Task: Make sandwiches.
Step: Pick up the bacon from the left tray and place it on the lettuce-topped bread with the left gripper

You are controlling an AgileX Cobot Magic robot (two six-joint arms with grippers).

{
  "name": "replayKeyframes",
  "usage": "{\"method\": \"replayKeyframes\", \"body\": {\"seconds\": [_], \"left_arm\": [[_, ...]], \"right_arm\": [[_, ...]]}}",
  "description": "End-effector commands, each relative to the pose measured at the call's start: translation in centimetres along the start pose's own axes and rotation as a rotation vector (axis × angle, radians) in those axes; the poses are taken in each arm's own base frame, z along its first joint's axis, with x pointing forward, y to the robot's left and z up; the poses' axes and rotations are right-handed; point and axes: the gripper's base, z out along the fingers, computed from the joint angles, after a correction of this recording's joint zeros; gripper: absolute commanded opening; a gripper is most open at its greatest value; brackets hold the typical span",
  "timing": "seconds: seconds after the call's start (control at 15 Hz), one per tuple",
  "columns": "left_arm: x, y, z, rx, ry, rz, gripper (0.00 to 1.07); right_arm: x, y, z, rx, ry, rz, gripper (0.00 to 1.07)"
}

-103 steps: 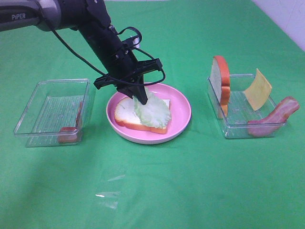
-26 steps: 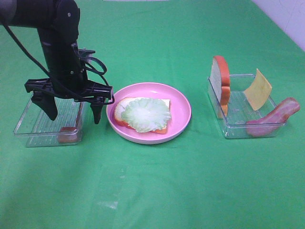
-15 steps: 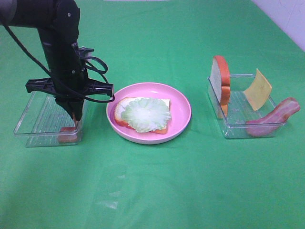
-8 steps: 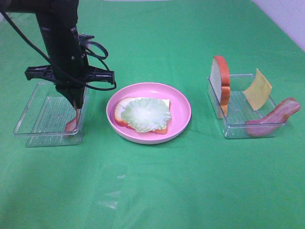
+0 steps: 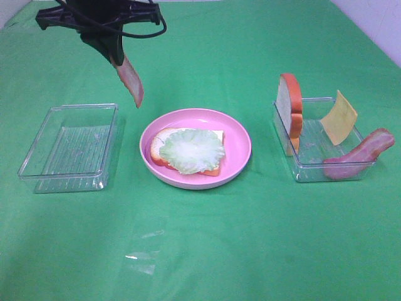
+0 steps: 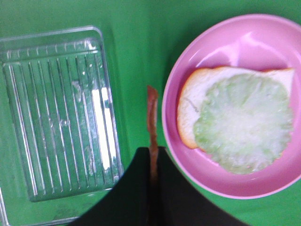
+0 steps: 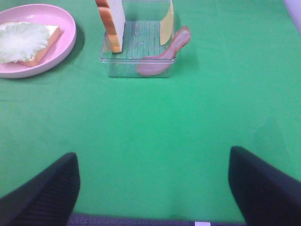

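Note:
My left gripper point(image 5: 116, 59) is shut on a pink-red bacon strip point(image 5: 131, 84) and holds it high, hanging between the left tray and the plate. In the left wrist view the strip point(image 6: 152, 117) shows edge-on between the jaws. A bread slice point(image 5: 166, 158) topped with a lettuce leaf point(image 5: 191, 150) lies on the pink plate point(image 5: 238, 135). An upright bread slice point(image 5: 291, 106), a yellow cheese square point(image 5: 339, 117) and another bacon strip point(image 5: 359, 155) stand in the right tray. My right gripper point(image 7: 153, 188) is open and empty over bare cloth, far from the food.
A clear plastic tray point(image 5: 70, 147) stands at the left with nothing in it. A second clear tray point(image 5: 310, 168) stands at the right. A green cloth point(image 5: 207, 238) covers the table.
My left gripper shut on the bacon strip in the left tray and has lifted it up and a little right, out of the tray. The left tray now holds nothing.

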Motion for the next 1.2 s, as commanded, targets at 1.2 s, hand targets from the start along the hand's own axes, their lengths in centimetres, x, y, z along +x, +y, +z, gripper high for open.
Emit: {"method": "replayKeyframes", "body": {"seconds": [1.2], "left_arm": [[3.8, -8.7, 11.4, 0.586, 0.28, 0.138, 0.0]], "right_arm": [[0.2, 0.0, -0.2, 0.005, -0.033, 0.006, 0.85]]}}
